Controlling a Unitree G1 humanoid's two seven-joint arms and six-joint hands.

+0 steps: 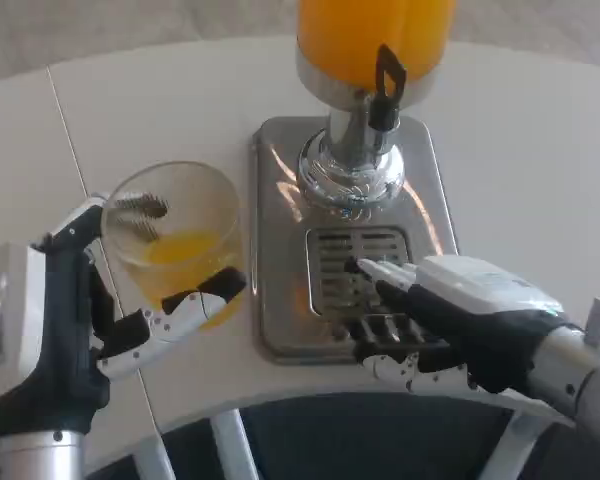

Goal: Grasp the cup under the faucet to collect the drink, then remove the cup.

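- Cup [180,235]: clear glass, approx. 9 o'clock from the dispenser's chrome base, held in the air to the left of the steel tray, not under the faucet. Orange drink pooled in its lower part; upper part clear.
- Left hand [90,320]: at approx. 8 o'clock in the head view, wrapped round the cup. One finger lies across the cup's front at 6 o'clock, another shows through the glass on the far side at 10 o'clock. Hand has hold of the cup.
- Right hand [440,315]: at approx. 4 o'clock, over the front edge of the tray w/ fingers stretched toward the drip grille [358,270]. Fingers apart, nothing in them; fingertips on or above the grille, can't tell which.
- Faucet [387,88]: black lever at 12 o'clock from the grille, on the front of the dispenser [370,40], whose tank is full of orange drink.
- Tray [280,220]: shiny steel, w/ the chrome pedestal standing on its far half and the grille in its near half.
- Table [520,130]: white, round front edge at 6 o'clock; a seam runs down its left part.
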